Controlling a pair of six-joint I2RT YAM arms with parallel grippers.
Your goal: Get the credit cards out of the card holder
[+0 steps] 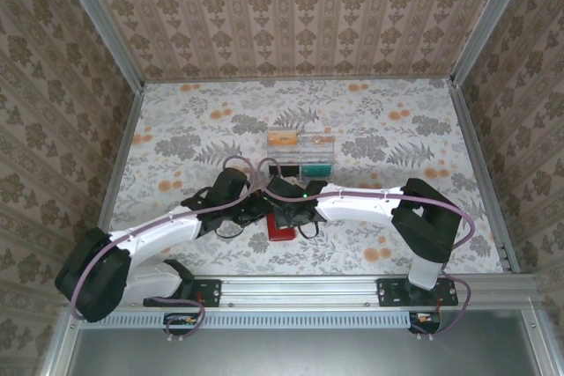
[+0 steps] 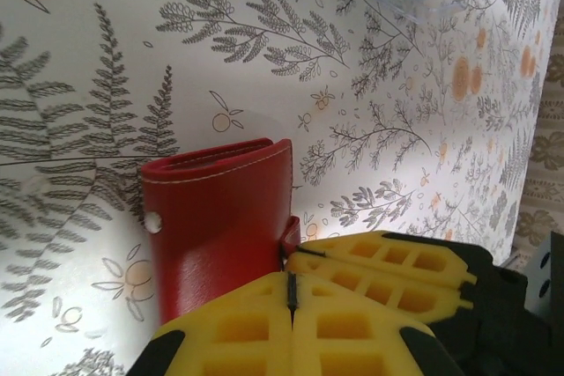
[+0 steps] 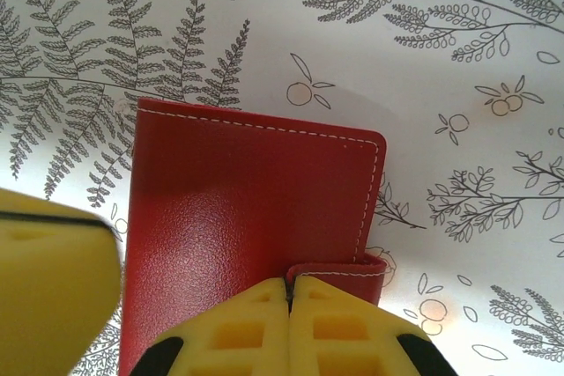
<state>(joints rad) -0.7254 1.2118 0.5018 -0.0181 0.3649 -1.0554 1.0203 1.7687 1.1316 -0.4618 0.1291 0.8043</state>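
Two tools, left tool [image 2: 290,281] and right tool [image 3: 289,298], sit clamped closed, only the right tool's tips at the closing tab [image 3: 339,271] of the card holder [image 3: 247,191], folded flat on the tabletop [image 3: 441,59]. Opening step, I judge: next I must peel that tab up. Pebbled red leathery cover, white stitching, rounded corners.

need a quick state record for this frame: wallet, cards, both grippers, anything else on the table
card holder: red, folded shut, flat on the table
closing tab: wrapped over the edge; fastened or not, cannot tell
credit cards: not yet out
left gripper: jaws shut, tips in the air at the card holder's left side
right gripper: jaws shut, tips on the cover beside the closing tab
clear tray: beyond the card holder, orange and teal contents, untouched
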